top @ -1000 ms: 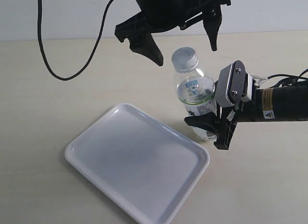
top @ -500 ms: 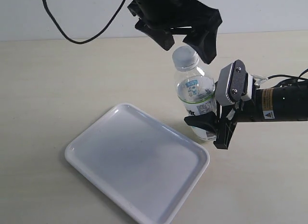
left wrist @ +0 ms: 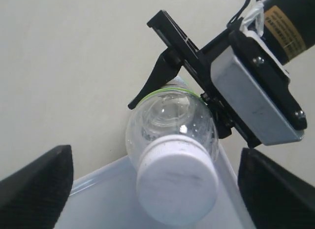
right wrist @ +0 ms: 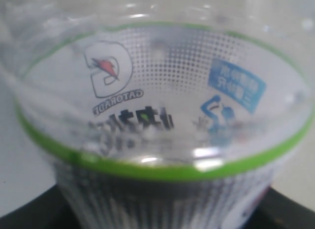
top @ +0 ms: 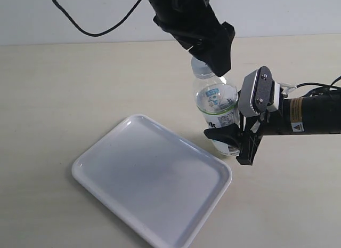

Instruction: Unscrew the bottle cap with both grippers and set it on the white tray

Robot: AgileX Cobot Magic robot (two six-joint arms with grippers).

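White bottle cap [left wrist: 177, 177] whole only from left wrist, left pincer [left wrist: 155, 175] spread; right pincer [top: 234, 138] pinching bottle [top: 216, 101]

A: bottle [top: 216, 106], clear plastic. Lime-green band [right wrist: 147, 167] round it, fine white dot pattern above, blue-and-white sticker [right wrist: 236, 86].
B: Logo [right wrist: 106, 66]: black outline, red-orange bolt. Bottle cap [left wrist: 177, 182], plain white.
A: Tray [top: 106, 162], white all over, no markings. Tabletop [top: 64, 93], pale beige.
B: Left gripper [left wrist: 160, 187], black. Right gripper [top: 233, 141], black too, with a grey metal plate [top: 257, 93] and an orange label [left wrist: 288, 29] printed in black. Cable [top: 90, 29], black.
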